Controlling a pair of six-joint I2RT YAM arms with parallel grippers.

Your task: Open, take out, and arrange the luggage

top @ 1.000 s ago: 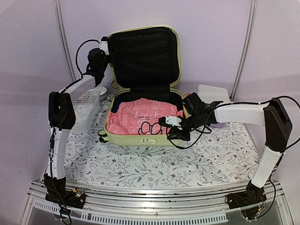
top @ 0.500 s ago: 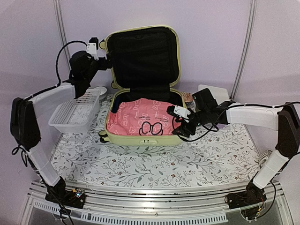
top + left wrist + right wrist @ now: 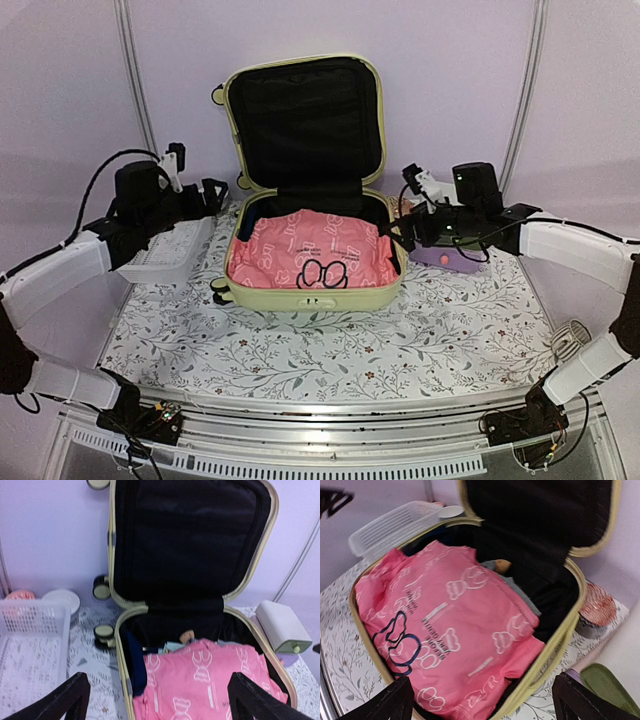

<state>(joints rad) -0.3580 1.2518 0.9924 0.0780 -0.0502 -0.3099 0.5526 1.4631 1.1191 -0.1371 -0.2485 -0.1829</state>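
The luggage (image 3: 300, 296) lies open in the middle of the table, a pale yellow-green hard shell. Its black-lined lid (image 3: 305, 120) stands upright at the back. A folded pink garment (image 3: 310, 250) with white prints fills the base, and darker clothes show under it. My left gripper (image 3: 210, 192) hangs open to the left of the case, above the basket. The left wrist view looks at the lid (image 3: 190, 545) and pink garment (image 3: 210, 680) between wide-apart fingers (image 3: 70, 700). My right gripper (image 3: 402, 230) is open beside the case's right rim (image 3: 560, 645), holding nothing.
A white slatted basket (image 3: 165, 250) stands left of the case, with a white bowl (image 3: 62, 600) behind it. A white box with green and purple parts (image 3: 455, 255) sits to the right. A red-patterned cup (image 3: 597, 605) stands by the hinge corner. The wall is close behind.
My left arm has drawn back from the lid's left edge, down and left over the basket. My right gripper has opened and pulled away from the case's front to its right side.
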